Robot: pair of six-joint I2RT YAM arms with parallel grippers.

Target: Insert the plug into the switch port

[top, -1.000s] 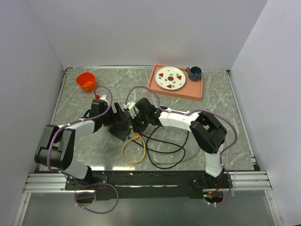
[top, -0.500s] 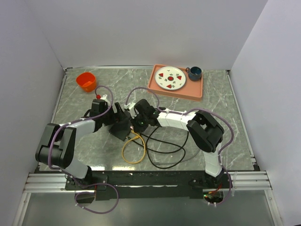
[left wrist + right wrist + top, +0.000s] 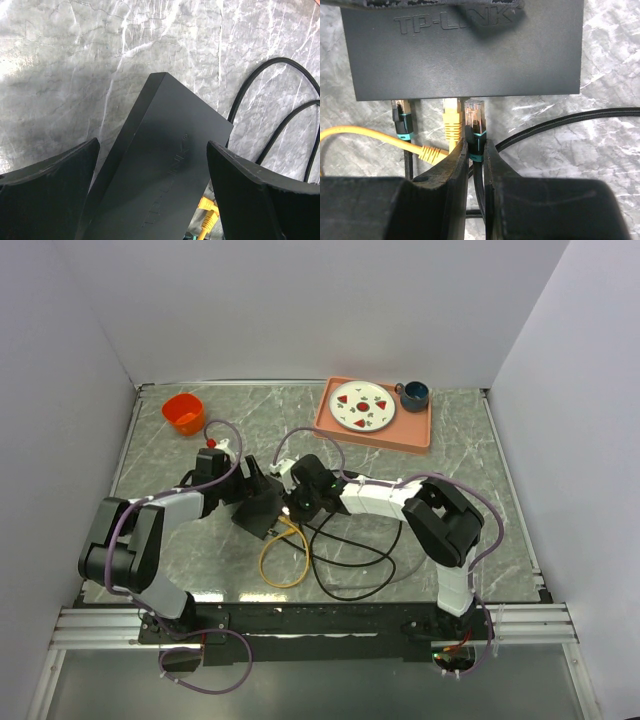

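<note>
The step in hand looks like the last push of the plug (image 3: 474,117) into the black box (image 3: 462,47); in the right wrist view the box fills the top of the frame, its narrow side facing down the picture, and the plug's metal head stands at that lower edge, just right of centre; the right claw (image 3: 474,150) is closed on the plug's teal collar, pinching it from both sides; the port lies in the side wall and its opening is hidden from here, so I cannot tell whether the head is only at the mouth or partly in; a yellow plug (image 3: 451,120) sits just beside it on the left, and a dark plug (image 3: 400,117) further left; in the left wrist view the left claw (image 3: 152,145) is spread wide, a finger at each lower corner of the frame, the box lying slantwise between them with a gap on both sides, so it grips nothing; the next move, I judge, calls for a straight push up the frame along the plug's own line, clear of the yellow neighbour, and likely for the left claw to brace the box so it does not slide away.
</note>
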